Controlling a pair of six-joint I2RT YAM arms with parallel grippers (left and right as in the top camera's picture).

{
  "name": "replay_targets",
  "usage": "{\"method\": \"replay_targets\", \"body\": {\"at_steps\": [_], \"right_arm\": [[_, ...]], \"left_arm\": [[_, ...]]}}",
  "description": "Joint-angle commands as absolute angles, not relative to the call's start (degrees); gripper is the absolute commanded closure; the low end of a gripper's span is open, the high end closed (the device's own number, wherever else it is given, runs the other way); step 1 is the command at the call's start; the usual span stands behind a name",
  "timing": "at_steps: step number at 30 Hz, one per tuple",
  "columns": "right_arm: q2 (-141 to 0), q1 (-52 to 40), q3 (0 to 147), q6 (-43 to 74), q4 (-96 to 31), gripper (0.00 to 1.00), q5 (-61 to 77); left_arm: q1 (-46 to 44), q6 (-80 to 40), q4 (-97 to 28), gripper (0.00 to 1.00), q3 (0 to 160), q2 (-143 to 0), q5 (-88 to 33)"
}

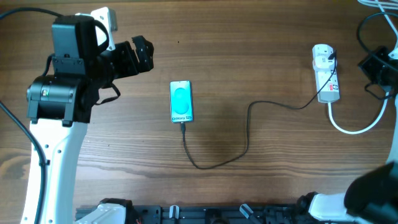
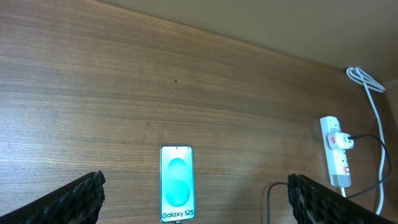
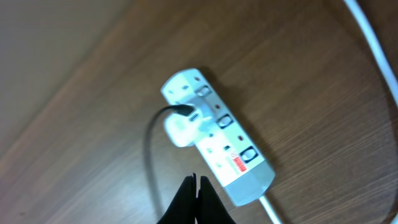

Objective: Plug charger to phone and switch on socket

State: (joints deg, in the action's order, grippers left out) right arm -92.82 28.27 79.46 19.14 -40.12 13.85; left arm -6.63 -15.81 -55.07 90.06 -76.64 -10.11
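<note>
The phone point(image 1: 181, 101) lies mid-table, its turquoise screen lit, "Galaxy S25" at its near end; it also shows in the left wrist view point(image 2: 177, 184). The charger, a thin black cable point(image 1: 247, 134), runs from the phone's near end in a curve to a white adapter on the socket point(image 1: 325, 73). The socket, a white power strip with a red mark, also shows in the right wrist view point(image 3: 217, 134) and the left wrist view point(image 2: 336, 152). My left gripper point(image 1: 142, 55) is open and empty, left of and beyond the phone. My right gripper point(image 3: 195, 200) is shut and empty, above the table beside the socket.
The socket's white lead point(image 1: 357, 127) loops at the right edge. A coiled white cable point(image 2: 367, 84) lies at the far right. The right arm's black body point(image 1: 380, 67) sits by the socket.
</note>
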Motion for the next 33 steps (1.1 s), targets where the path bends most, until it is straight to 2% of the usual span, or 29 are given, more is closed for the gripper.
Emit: {"method": "replay_targets", "body": {"at_steps": [1,7,12,33], "right_arm": [[-99.68,28.38,80.62,17.98,-37.12,0.95,13.1],[-109.56,28.36,80.6,17.65,-30.85,0.96,13.34],[-114.76,28.34,80.55,11.86,-28.14,0.95,13.61],[-118.98,26.09,80.12,4.95,-24.25,0.95,15.7]], "left_arm": [[-6.33,-15.9,-54.96,0.0,89.69,-75.9,-9.98],[-6.33,-15.9,-54.96,0.0,89.69,-75.9,-9.98],[-6.33,-15.9,-54.96,0.0,89.69,-75.9,-9.98],[-6.33,-15.9,-54.96,0.0,89.69,-75.9,-9.98]]}}
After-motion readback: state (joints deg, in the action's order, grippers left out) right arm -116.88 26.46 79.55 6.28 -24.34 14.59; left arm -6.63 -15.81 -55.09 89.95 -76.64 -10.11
